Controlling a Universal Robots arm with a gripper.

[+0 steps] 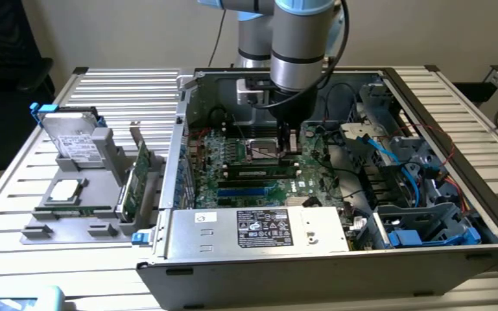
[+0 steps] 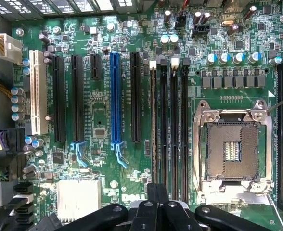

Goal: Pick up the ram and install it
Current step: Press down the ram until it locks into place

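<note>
Black linkage arms of the hand (image 2: 153,211) sit nearest the wrist camera, and its fingers are together with nothing between them. Beyond them spreads the green motherboard (image 2: 103,120) with its long black slots (image 2: 168,125), a blue slot (image 2: 114,96), a white slot (image 2: 37,91) and the bare silver processor socket (image 2: 232,149). In the exterior view the hand (image 1: 288,139) hangs inside the open grey computer case (image 1: 336,259), beside the socket, hemmed in by blue cables (image 1: 379,146) towards the exterior view's right. A narrow green ram stick (image 1: 262,172) with black chips lies seated across the board, just below the hand. On the slatted metal table (image 1: 111,97), a grey fixture (image 1: 85,207) holds a hard drive (image 1: 72,139) and a green expansion card (image 1: 137,181).
</note>
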